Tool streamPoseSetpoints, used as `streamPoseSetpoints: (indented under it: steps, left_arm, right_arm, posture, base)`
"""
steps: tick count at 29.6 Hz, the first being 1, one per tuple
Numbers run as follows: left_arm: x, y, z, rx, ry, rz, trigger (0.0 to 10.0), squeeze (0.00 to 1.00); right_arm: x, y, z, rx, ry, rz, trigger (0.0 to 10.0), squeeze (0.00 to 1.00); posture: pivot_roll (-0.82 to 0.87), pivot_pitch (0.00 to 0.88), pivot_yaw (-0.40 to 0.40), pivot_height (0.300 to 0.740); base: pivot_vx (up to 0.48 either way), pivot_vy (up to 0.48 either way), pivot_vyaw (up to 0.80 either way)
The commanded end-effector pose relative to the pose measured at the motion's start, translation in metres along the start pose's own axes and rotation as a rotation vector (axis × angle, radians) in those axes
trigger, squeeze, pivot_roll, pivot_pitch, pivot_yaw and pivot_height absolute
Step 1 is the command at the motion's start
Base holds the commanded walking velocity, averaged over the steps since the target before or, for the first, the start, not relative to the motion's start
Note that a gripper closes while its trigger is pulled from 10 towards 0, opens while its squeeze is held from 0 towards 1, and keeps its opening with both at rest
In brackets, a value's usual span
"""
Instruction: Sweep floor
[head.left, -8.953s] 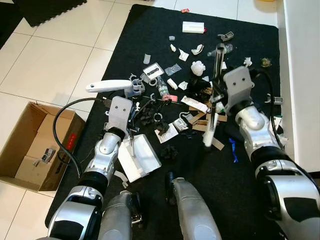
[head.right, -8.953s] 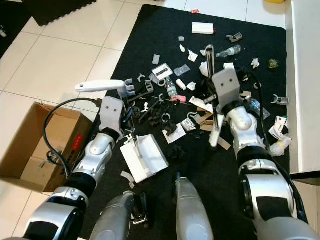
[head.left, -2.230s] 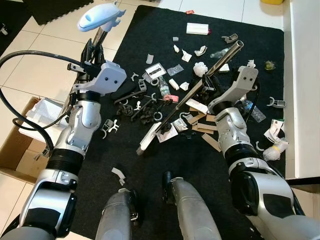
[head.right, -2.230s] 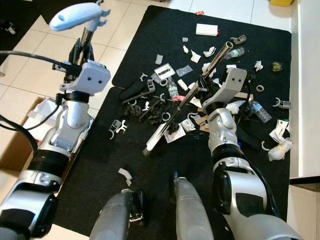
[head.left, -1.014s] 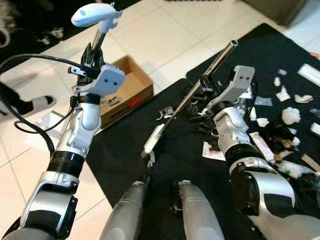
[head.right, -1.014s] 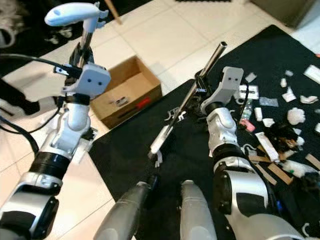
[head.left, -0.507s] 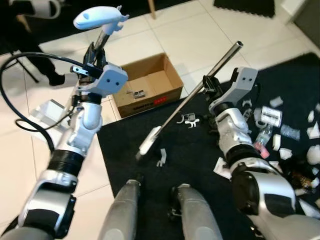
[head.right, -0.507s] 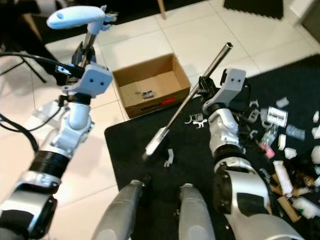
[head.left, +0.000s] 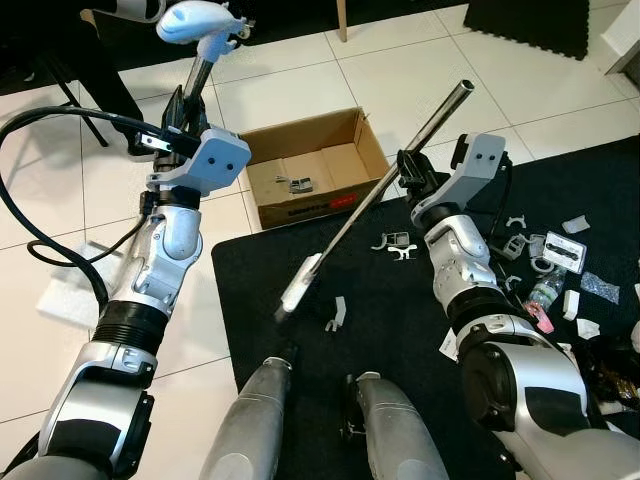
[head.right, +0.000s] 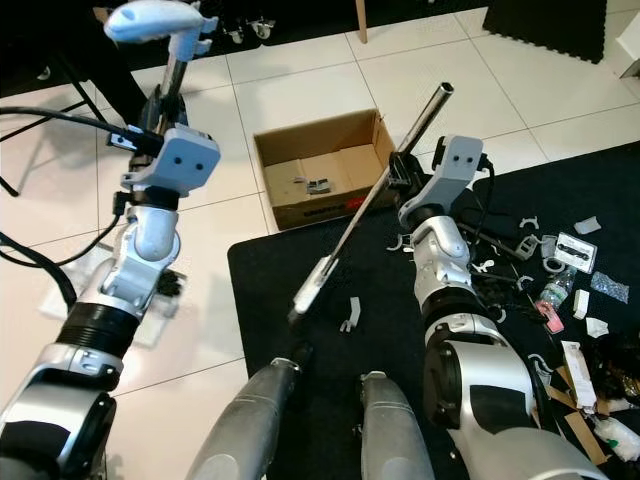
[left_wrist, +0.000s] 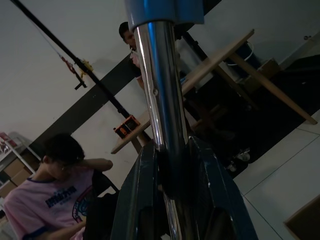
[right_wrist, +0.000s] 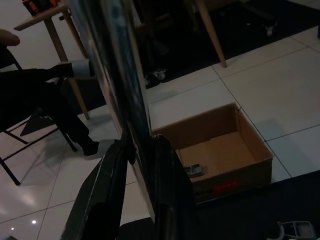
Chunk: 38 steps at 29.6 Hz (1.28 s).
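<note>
The left gripper is clenched on the chrome shaft of a dustpan handle with a pale blue plastic grip, holding it upright above the white tiled floor, while the right gripper is clamped on the long silver metal broom pole. That pole slants down to its white end over the black floor mat. An open brown cardboard box sits on the tiles at the mat's edge, and small white and grey scraps of litter lie scattered on the mat to the robot's right.
</note>
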<state>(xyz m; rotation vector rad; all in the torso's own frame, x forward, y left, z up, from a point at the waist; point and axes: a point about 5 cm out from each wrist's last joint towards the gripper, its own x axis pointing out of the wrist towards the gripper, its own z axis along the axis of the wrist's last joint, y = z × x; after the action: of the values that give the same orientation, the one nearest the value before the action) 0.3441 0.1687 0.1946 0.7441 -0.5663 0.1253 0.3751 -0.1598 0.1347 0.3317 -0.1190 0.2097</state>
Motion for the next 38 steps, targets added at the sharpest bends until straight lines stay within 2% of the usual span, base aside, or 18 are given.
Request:
streamPoseSetpoints:
  steps: [1, 24, 38]
  left_arm:
    - [0.0019, -0.0007, 0.0056, 0.03, -0.05, -0.033, 10.0, 0.0]
    - [0.0032, -0.0009, 0.0051, -0.027, -0.025, -0.02, 10.0, 0.0]
    - [0.0036, -0.0005, 0.0047, -0.038, -0.018, -0.018, 10.0, 0.0]
  right_arm:
    - [-0.0021, -0.0015, -0.0019, 0.014, -0.005, -0.004, 10.0, 0.0]
    - [-0.0019, -0.0024, -0.0012, 0.011, -0.004, -0.003, 10.0, 0.0]
    - [-0.0019, -0.0027, -0.0009, 0.01, -0.004, -0.003, 10.0, 0.0]
  posture:
    - [0.05, 0.226, 0.029, 0.74]
    - [0.05, 0.216, 0.029, 0.74]
    - [0.05, 0.217, 0.03, 0.74]
  base:
    - [0.0, 0.0, 0.0]
    - [0.0, 0.0, 0.0]
    - [0.437, 0.0, 0.0]
